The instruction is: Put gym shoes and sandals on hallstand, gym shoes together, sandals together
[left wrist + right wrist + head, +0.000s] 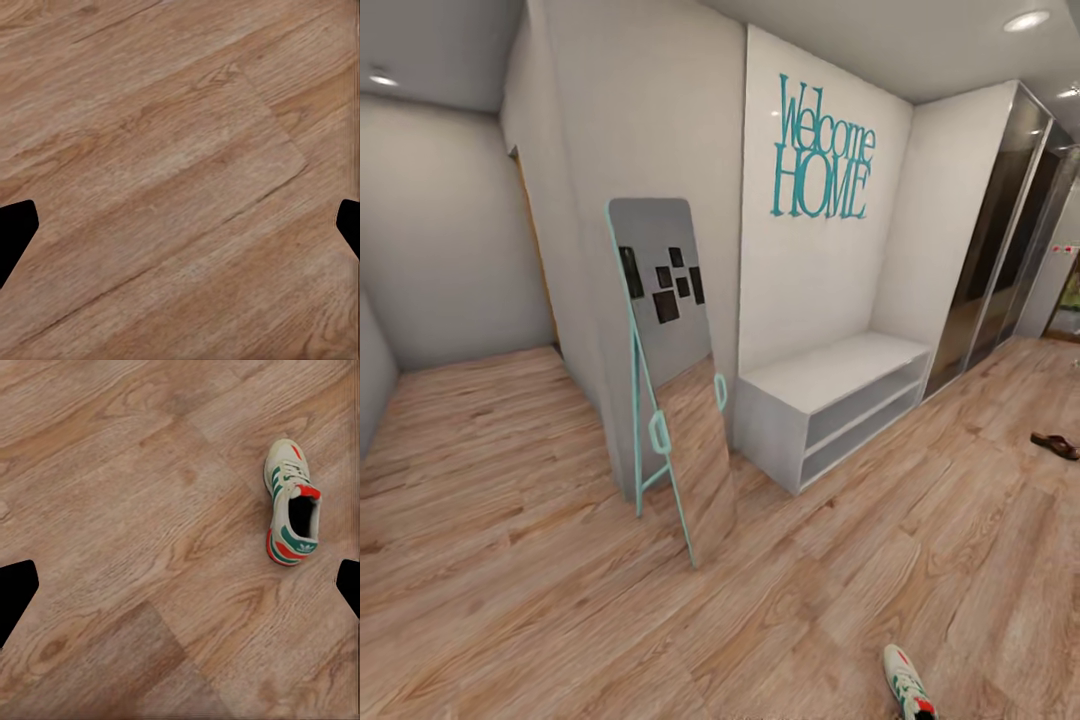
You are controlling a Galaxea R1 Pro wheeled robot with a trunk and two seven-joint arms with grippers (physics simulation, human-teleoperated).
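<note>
Corridor floor [510,600] wide around gym shoe [292,502] — both hands' fingers apart.

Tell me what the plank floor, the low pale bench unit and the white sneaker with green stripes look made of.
The light brown plank floor looks like wood or wood-look laminate: grain and plank seams, slight sheen. The pale grey-white bench unit seems matte painted board, flat and grainless. The white sneaker with green stripes looks like leather or synthetic, with laces; too coarse to tell which.
</note>
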